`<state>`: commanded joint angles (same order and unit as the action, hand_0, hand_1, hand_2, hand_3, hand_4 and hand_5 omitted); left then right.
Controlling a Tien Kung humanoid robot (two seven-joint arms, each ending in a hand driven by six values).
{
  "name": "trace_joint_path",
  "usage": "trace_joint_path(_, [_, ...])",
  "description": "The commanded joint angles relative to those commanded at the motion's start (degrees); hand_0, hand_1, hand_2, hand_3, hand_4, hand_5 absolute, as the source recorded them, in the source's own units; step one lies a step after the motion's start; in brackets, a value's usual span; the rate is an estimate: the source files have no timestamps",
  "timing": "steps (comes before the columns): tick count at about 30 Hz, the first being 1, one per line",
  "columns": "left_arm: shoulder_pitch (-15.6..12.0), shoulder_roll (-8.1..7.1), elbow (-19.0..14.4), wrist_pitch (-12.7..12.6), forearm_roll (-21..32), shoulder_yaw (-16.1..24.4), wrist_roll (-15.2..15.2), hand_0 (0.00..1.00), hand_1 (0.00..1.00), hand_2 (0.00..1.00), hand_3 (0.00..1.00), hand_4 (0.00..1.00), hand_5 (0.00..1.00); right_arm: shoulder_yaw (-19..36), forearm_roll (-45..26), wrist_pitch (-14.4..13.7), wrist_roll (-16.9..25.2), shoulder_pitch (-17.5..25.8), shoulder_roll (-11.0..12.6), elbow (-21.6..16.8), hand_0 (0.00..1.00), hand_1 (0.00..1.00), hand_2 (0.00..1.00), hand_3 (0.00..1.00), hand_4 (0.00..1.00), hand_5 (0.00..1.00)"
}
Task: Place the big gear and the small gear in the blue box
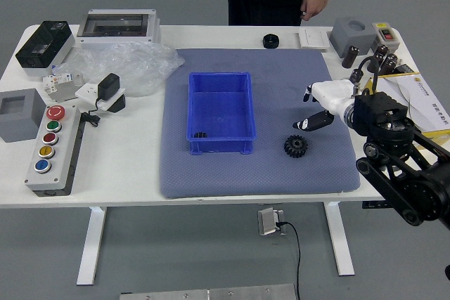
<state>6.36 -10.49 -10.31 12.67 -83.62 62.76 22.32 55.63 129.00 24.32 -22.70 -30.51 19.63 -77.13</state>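
Right now my right hand (339,100) hovers right of the box (221,110), fingers apart and empty; big gear (295,146) lies that side too, small gear (200,135) inside.

Right hand (336,98) near black gear (296,146)

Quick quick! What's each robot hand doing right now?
Right hand: open, holding nothing, near the black gear.
Left hand: out of view, so I can't tell.
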Motion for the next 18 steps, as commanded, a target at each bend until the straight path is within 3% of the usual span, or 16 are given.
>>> trace_joint_path(11, [-0.02,-0.27,0.00,-0.08,0.11,0.13,0.04,0.836,0.805,0.805,0.790,0.688,0.367,1.00,-0.23,6.19,-2.00,2.35,0.03,-5.56,0.703,0.673,0.720,0.743,0.865,0.540])
trace_joint_path(18, [0.07,-0.17,0.00,-0.03,0.01,0.12,0.02,0.836,0.805,0.805,0.790,0.687,0.366,0.54,0.71,6.62,-2.41,3.15,-2.04,-5.52,0.699,0.678,0.728,0.760,0.850,0.503])
